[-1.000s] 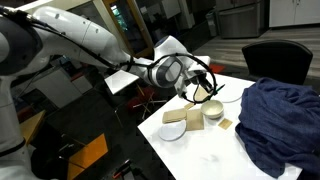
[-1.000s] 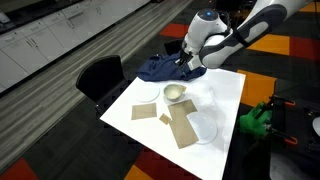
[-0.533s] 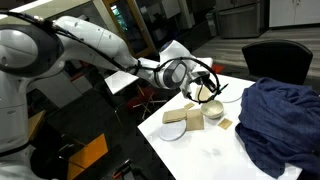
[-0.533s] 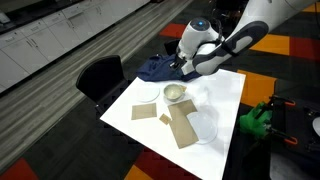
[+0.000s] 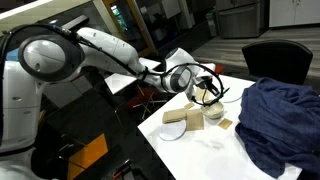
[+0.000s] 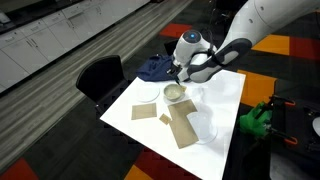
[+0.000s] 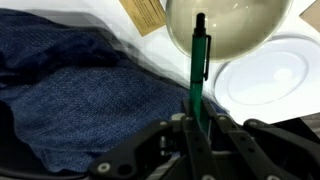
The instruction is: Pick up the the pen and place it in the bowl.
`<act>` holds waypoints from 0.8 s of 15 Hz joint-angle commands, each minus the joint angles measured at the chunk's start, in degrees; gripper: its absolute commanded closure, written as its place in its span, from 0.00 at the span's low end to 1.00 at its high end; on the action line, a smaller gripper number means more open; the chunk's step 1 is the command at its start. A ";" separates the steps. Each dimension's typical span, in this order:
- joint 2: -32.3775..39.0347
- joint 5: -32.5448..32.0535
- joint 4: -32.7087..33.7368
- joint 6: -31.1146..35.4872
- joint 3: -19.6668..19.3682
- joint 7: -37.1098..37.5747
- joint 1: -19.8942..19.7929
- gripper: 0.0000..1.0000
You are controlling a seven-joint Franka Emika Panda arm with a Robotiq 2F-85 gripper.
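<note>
pen (image 7: 199, 70) — thin, straight, dark green; lower end clamped in gripper (image 7: 199, 121); in wrist view its tip overlaps the bowl's inside | bowl (image 7: 245, 25) — small, round, deep, cream-white, beige inside; upright

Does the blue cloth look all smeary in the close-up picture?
Wrist view: the blue cloth is fairly sharp, its weave visible, the pen in the jaws looks crisp and the bowl glares pale. Both exterior views: small and soft, pen a thin line at best.
</note>
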 commanded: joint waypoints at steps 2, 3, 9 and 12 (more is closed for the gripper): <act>4.53 0.67 4.47 -0.11 0.28 -0.41 0.30 0.97; 5.23 0.70 5.05 -0.20 0.53 -0.65 0.29 0.97; 7.70 0.55 6.32 0.20 0.44 -1.29 1.33 0.84; 7.88 0.53 6.23 0.39 0.45 -1.50 1.74 0.57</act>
